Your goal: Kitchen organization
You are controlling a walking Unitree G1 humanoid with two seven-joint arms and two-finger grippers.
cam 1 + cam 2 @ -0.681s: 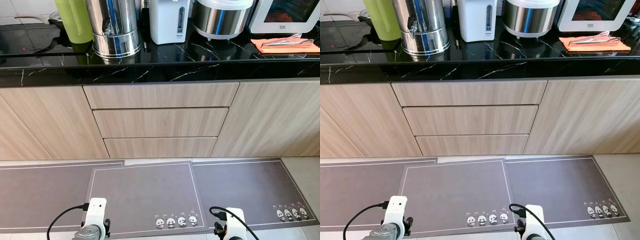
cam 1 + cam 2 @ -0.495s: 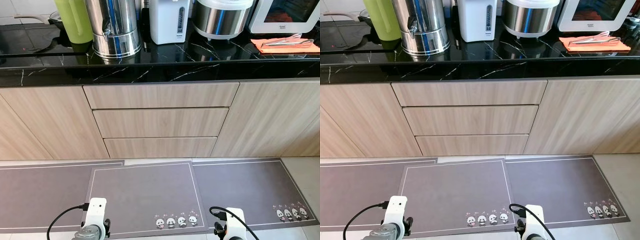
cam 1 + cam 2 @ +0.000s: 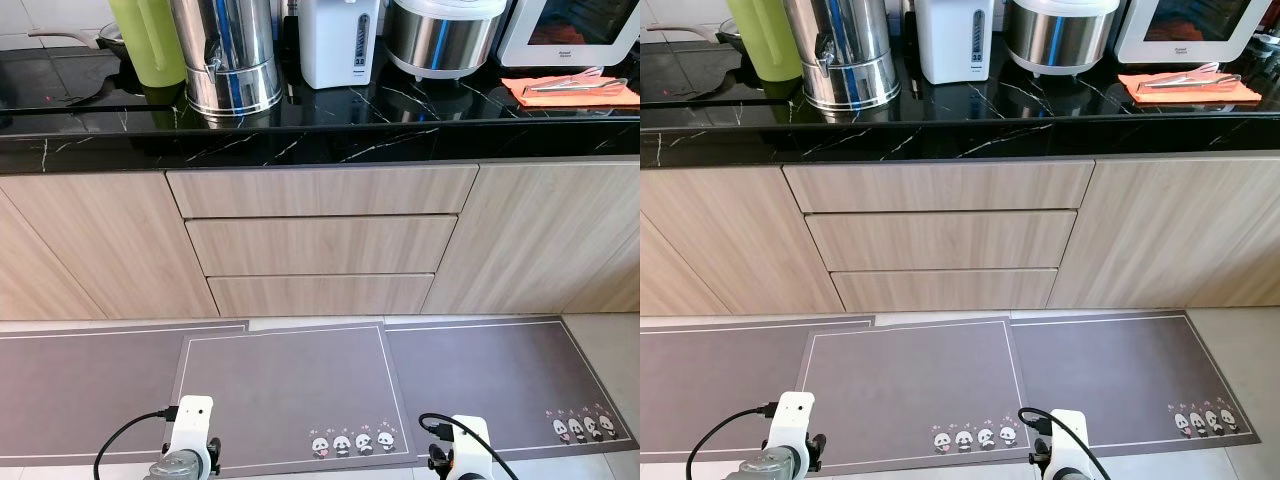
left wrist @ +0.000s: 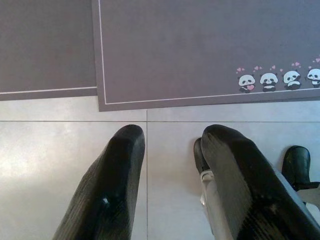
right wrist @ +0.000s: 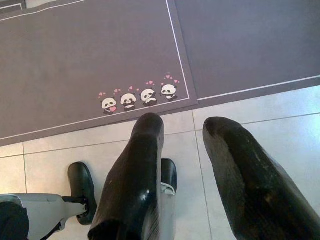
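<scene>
Nothing has moved: both arms still hang idle, left pincer [image 4: 170,145] and right pincer [image 5: 185,135] released, empty, above pale floor tiles [image 4: 50,150] by the grey panda-print mat [image 3: 290,390]. At 12 o'clock, three wood-grain drawers [image 3: 320,245] sit closed under the black marble surface [image 3: 330,135].

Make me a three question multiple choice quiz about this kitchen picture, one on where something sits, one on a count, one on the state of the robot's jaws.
1. Where is the orange cloth?
A. on the floor mat
B. at the counter's right end
C. in a drawer

2. How many drawers are stacked under the counter?
A. two
B. three
C. five

3. How do the jaws of the left gripper and right gripper stand?
A. open, holding nothing
B. shut on a cup
C. shut on a cloth

Answers: 1 B, it lies on the black stone beside the microwave. 2 B, three fronts show. 3 A, floor tiles show through each gap.
</scene>
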